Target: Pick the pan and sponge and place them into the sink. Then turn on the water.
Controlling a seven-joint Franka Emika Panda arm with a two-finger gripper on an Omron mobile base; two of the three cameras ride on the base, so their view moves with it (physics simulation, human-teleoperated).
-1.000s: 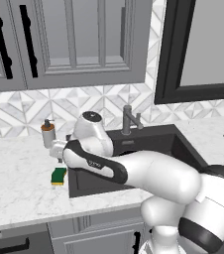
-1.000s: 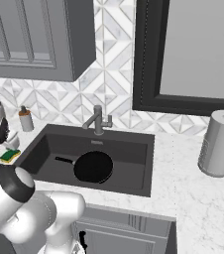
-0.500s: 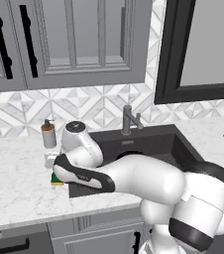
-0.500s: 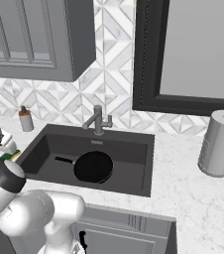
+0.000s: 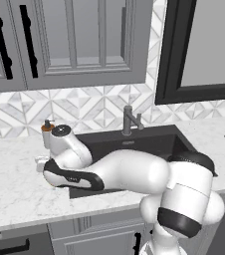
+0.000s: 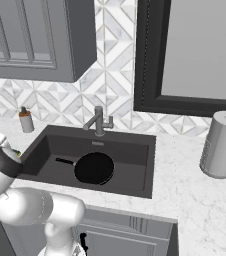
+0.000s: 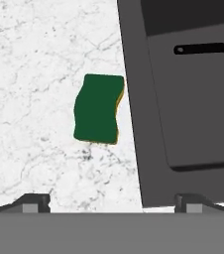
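Observation:
The sponge (image 7: 98,108), green on top with a yellow edge, lies flat on the white marble counter just left of the sink (image 7: 193,109). My gripper (image 7: 111,201) hangs open above it, one fingertip (image 7: 34,201) at each side, and touches nothing. The black pan (image 6: 94,167) rests on the floor of the sink (image 6: 135,150), its thin handle (image 7: 203,48) pointing toward the sponge side. In the left base view my arm bends low over the counter left of the sink (image 5: 149,142) and covers the sponge. The grey faucet (image 6: 99,120) stands behind the basin with no water running.
A brown-topped soap dispenser (image 5: 47,132) stands at the back of the counter just beyond my hand. A grey paper towel roll (image 6: 221,145) is on the counter right of the sink. Wall cabinets hang overhead on the left.
My arm has swung left and down over the sponge, which it now covers in the left base view. The gripper has stayed open and the pan has not moved.

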